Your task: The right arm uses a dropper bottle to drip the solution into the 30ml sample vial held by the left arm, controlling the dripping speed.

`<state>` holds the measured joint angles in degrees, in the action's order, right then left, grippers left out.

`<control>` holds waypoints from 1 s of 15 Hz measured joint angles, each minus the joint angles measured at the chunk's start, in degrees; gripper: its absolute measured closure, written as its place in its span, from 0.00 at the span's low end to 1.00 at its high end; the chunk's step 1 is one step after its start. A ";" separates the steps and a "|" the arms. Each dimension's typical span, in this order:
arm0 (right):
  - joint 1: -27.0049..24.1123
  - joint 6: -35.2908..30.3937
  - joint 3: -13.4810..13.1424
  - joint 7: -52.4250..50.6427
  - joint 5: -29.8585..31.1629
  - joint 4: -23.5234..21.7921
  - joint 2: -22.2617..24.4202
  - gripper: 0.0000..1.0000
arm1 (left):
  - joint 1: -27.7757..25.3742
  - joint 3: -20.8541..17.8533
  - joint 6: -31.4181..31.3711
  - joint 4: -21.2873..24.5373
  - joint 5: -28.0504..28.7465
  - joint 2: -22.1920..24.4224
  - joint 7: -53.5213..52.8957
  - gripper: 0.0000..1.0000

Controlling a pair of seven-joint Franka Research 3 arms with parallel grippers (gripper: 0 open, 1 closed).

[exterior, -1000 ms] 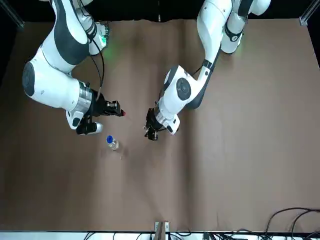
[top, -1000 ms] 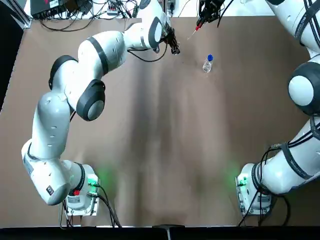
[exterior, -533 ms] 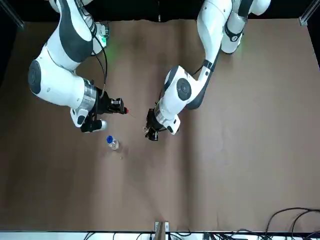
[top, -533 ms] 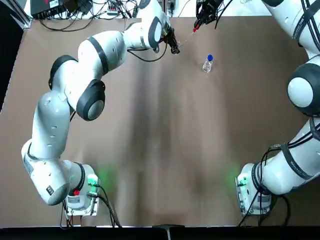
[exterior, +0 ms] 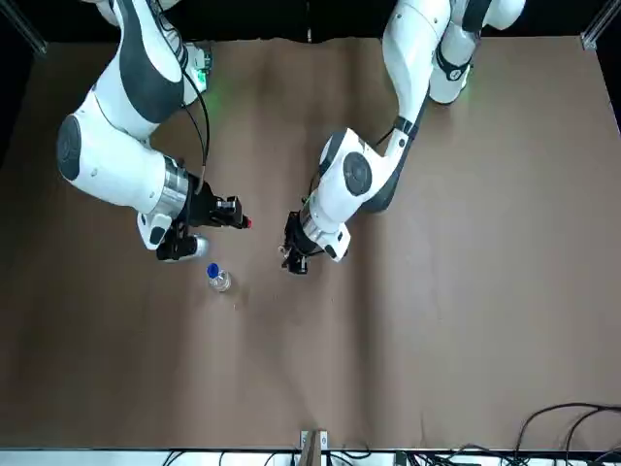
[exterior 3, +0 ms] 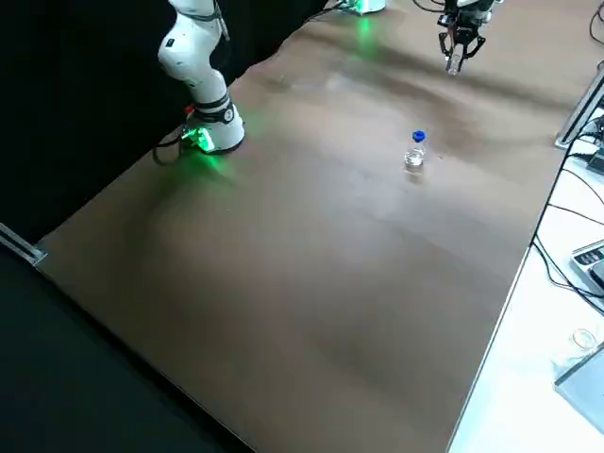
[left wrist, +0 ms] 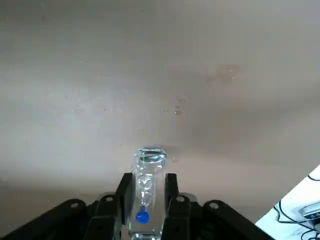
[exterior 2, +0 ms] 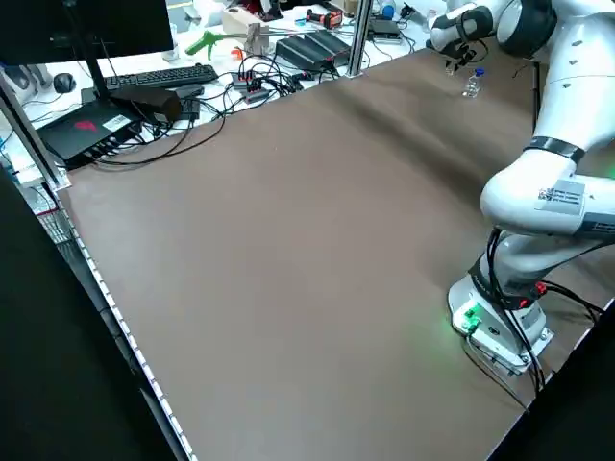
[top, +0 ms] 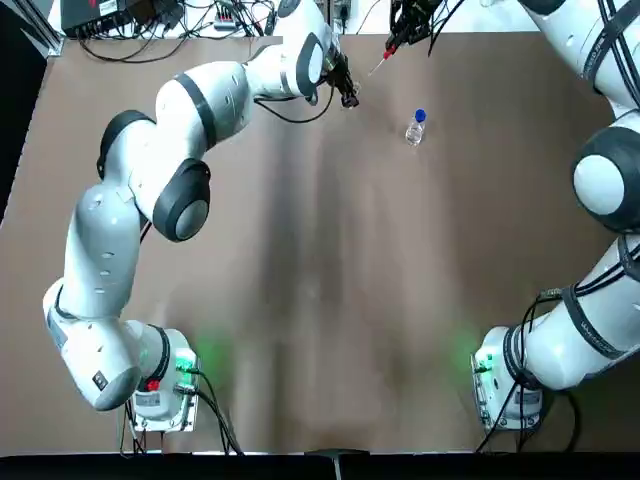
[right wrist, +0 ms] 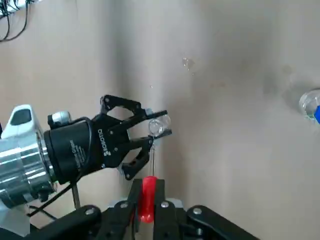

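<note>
1. The sample vial (left wrist: 150,172) was held up over the table (top: 300,260), between the two fingers of the left gripper (left wrist: 149,180). It was clear glass.
2. The left gripper was closed on the sample vial, one finger on each side. It was near the far edge of the table, at the end of the left arm (top: 135,200).
3. The red-topped dropper (right wrist: 147,202) was in the right gripper (right wrist: 148,186). Its thin, clear tube pointed at the sample vial and was close to it. I could not tell if the tip was inside.
4. The right gripper was squeezed around the red top of the dropper. It was also near the far edge, facing the left gripper, at the end of the right arm (top: 605,180).
5. The clear bottle with a blue top (exterior 3: 415,155) stood upright on the table, near both grippers but apart from them.
6. Little wet drops (left wrist: 178,111) and a brownish spot (left wrist: 229,72) were on the table.
7. Past the table's far edge were a black screen (exterior 2: 86,24), a keyboard (exterior 2: 161,77) and lots of tangled black wires (exterior 2: 226,101).
</note>
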<state>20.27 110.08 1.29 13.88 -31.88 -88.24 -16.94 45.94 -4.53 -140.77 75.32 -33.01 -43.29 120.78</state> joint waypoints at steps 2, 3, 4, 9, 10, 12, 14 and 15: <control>0.09 0.60 0.00 0.02 0.00 -0.05 -0.18 0.86 | 0.01 0.01 0.00 0.00 0.00 -0.03 0.00 0.68; 0.24 0.91 0.00 0.02 0.00 -0.08 -0.35 0.86 | 0.02 0.01 0.00 0.00 0.00 -0.04 0.00 0.68; 0.49 1.42 0.00 0.02 0.00 -0.12 -0.57 0.86 | 0.03 0.03 0.00 0.00 0.00 -0.06 0.00 0.68; 1.57 2.52 0.00 0.03 0.00 -0.14 -1.68 0.86 | 0.10 0.08 0.00 0.00 0.00 -0.10 0.00 0.68; 1.58 2.52 0.00 0.03 0.00 -0.14 -1.78 0.86 | 0.11 0.09 0.00 0.00 0.00 -0.10 0.00 0.68; 1.58 2.52 -0.01 0.03 0.00 -0.16 -1.86 0.86 | 0.12 0.12 0.00 0.00 0.00 -0.10 0.00 0.68; 1.59 2.53 -0.01 0.03 0.00 -0.17 -2.02 0.86 | 0.14 0.16 0.00 0.00 0.00 -0.11 0.00 0.68; 1.59 2.64 -0.02 0.03 0.00 -0.17 -2.15 0.86 | 0.16 0.17 0.00 0.00 0.00 -0.11 0.00 0.68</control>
<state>21.87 112.72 1.27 13.91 -31.88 -88.41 -19.09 46.09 -4.36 -140.77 75.31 -33.01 -43.41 120.78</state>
